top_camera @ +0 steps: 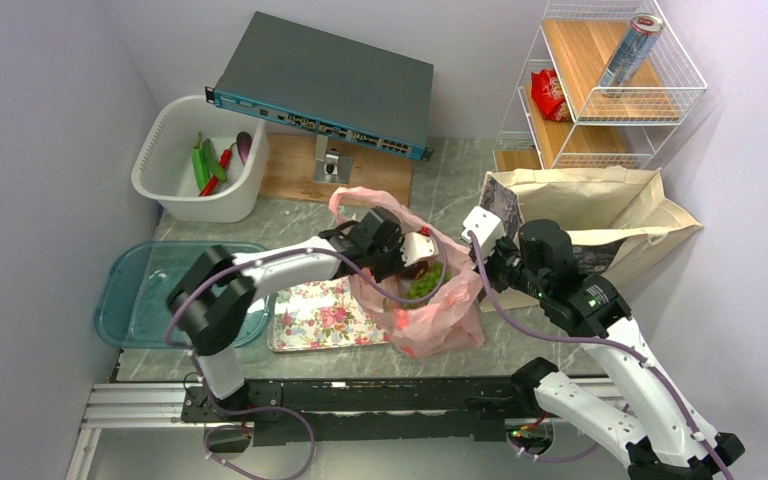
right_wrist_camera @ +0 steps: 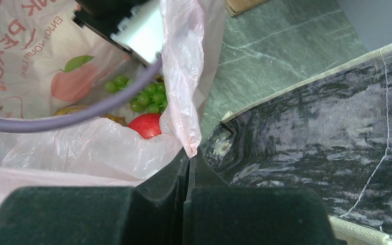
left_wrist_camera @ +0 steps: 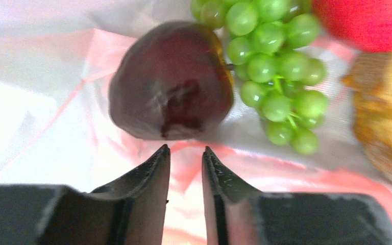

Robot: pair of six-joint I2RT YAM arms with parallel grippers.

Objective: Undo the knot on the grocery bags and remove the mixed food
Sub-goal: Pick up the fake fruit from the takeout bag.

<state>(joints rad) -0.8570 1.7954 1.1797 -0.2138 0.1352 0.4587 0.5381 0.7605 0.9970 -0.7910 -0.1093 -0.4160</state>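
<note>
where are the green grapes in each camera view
Top external: grapes at centre, inside the open pink bag.
Left wrist: grapes upper middle, right of the dark plum.
Right wrist: grapes left of centre, above the red apple.
Shared landmark: the pink bag around them.

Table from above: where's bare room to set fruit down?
The floral tray is bare on its left, between teal tray and pink bag. The teal tray looks empty too. Marble table shows between wooden board and canvas tote. Crowded around the pink bag.
</note>
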